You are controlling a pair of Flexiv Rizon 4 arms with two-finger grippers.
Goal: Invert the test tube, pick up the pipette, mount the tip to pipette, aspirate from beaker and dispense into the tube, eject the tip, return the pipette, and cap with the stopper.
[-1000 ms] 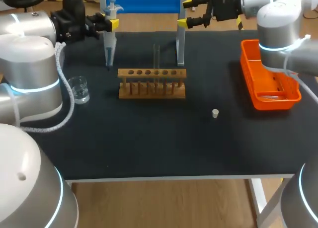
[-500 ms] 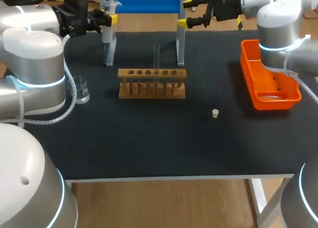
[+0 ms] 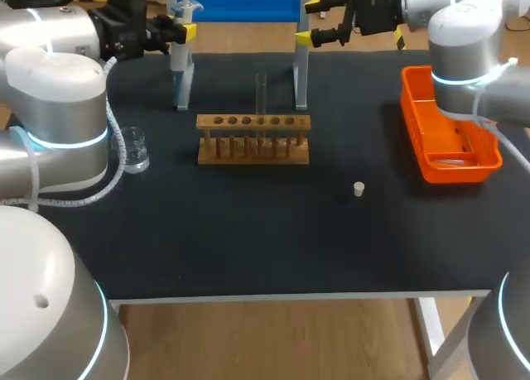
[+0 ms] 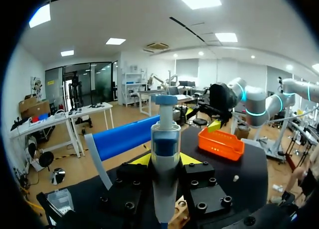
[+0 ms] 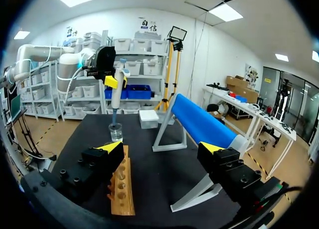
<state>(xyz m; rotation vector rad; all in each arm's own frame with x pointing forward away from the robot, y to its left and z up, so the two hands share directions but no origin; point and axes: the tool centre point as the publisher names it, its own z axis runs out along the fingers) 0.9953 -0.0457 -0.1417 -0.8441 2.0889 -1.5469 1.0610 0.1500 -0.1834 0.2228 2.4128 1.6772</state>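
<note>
Beside the blue stand [image 3: 240, 3], the left gripper [image 4: 164, 159] clamps the pipette [image 4: 165, 139]; the right gripper [image 5: 161, 147] hangs wide open. The test tube [image 3: 261, 90] stands in the wooden rack [image 3: 252, 148]. Pickup seems in hand; next, tip mounting needs exact alignment.

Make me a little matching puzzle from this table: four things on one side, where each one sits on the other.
Things:
1 pipette
2 test tube
3 stopper
4 beaker

Places:
A upright in the wooden rack
B lying alone in front of the rack
C clamped in the left gripper
D standing at the left side of the table

Pairs: 1-C, 2-A, 3-B, 4-D
</note>
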